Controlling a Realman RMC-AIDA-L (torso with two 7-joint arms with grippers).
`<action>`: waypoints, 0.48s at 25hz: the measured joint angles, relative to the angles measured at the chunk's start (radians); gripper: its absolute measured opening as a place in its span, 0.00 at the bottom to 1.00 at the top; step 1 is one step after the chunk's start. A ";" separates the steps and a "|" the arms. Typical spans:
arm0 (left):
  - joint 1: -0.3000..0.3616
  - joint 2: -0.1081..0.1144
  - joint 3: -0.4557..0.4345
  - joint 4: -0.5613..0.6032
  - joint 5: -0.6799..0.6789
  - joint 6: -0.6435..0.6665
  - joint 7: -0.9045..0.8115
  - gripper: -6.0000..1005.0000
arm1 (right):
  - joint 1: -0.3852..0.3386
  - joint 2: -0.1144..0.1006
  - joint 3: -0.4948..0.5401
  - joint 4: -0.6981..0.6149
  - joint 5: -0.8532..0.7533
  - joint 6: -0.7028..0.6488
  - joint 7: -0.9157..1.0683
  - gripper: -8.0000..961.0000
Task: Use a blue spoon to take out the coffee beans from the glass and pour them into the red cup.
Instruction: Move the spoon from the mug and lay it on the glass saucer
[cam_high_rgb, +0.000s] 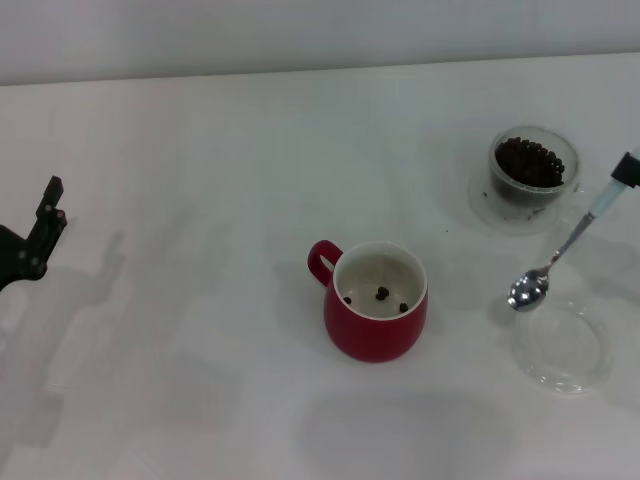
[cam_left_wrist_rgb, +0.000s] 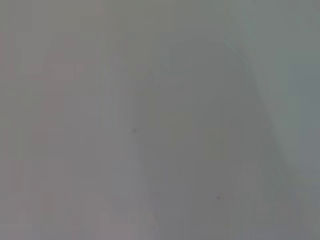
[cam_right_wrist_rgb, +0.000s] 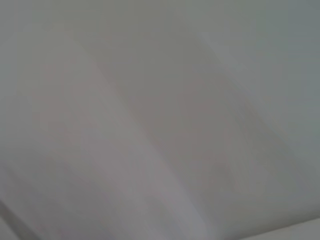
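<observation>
The red cup (cam_high_rgb: 375, 300) stands mid-table with its handle toward the back left and three coffee beans (cam_high_rgb: 383, 293) inside. The glass (cam_high_rgb: 533, 170) stands at the back right on its wide clear base, holding a heap of coffee beans (cam_high_rgb: 528, 161). The blue spoon (cam_high_rgb: 565, 250) hangs tilted at the right, its shiny bowl low and empty between the glass and a flat dish. Its pale handle runs up into my right gripper (cam_high_rgb: 627, 168), which shows only as a dark tip at the right edge. My left gripper (cam_high_rgb: 40, 228) is parked at the far left edge.
A flat clear shallow dish (cam_high_rgb: 565, 348) lies at the front right, just below the spoon's bowl. The white table (cam_high_rgb: 200, 330) fills the head view. Both wrist views show only a blank pale surface.
</observation>
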 joint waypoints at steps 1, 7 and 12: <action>-0.003 0.000 0.000 0.001 0.000 -0.004 0.000 0.65 | -0.007 -0.001 0.000 0.000 -0.002 0.000 -0.005 0.16; -0.018 0.000 0.000 0.004 0.000 -0.024 0.000 0.65 | -0.035 -0.002 -0.009 -0.002 -0.011 0.005 -0.055 0.16; -0.023 0.000 0.000 0.005 0.000 -0.025 0.000 0.65 | -0.054 -0.007 -0.010 0.004 -0.011 -0.004 -0.092 0.16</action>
